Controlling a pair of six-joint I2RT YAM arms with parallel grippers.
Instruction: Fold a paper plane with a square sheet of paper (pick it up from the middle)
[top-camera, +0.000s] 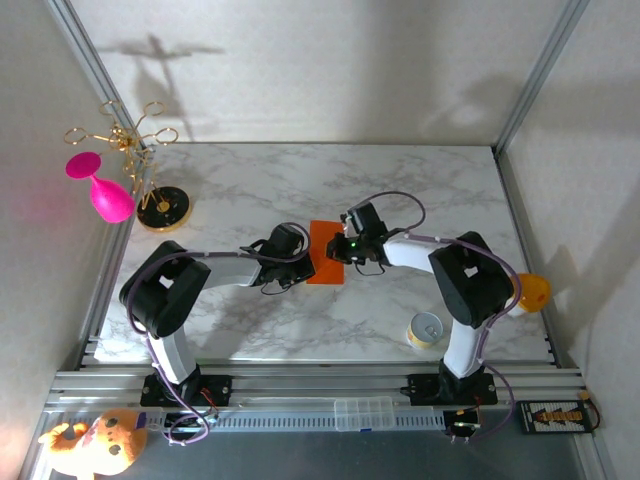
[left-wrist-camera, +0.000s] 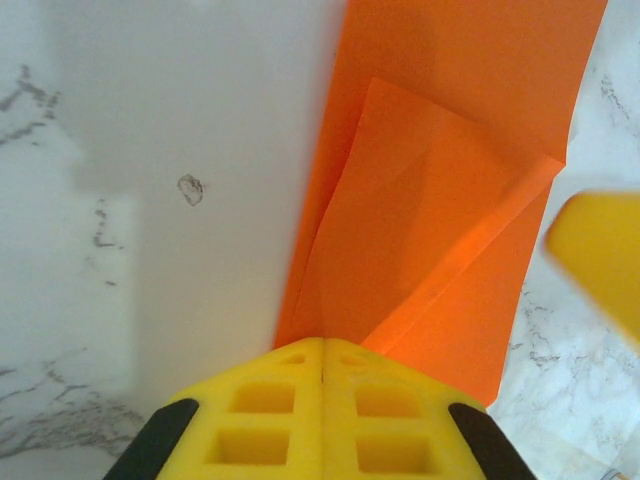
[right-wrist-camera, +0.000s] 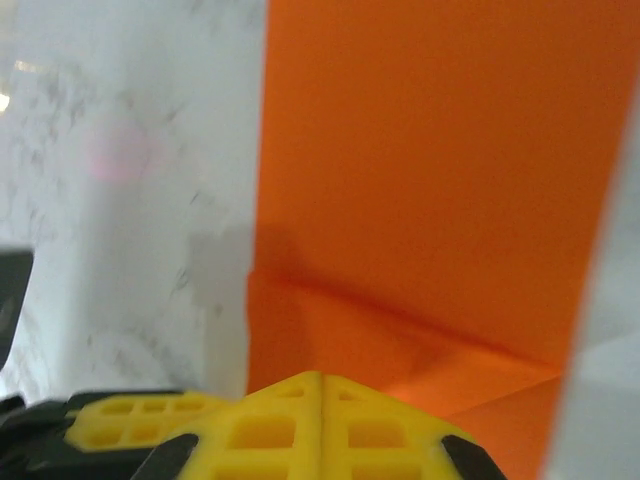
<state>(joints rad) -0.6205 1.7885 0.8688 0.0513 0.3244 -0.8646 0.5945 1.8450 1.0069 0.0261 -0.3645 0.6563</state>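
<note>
So the left gripper (left-wrist-camera: 322, 345) has its fingers pressed tight together, nothing visible between them; the orange paper (left-wrist-camera: 470, 120) starts right at their tips and runs on ahead, with a folded flap slanting across it; right gripper (right-wrist-camera: 320, 378) is the same deal, fingers squeezed together, tips over the paper's creased middle; marble table (left-wrist-camera: 150, 150) either side.

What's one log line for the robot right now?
stage: folding | square sheet of paper: on table, flap folded over | left end effector: shut, at paper's edge | right end effector: shut, over paper's middle
</note>
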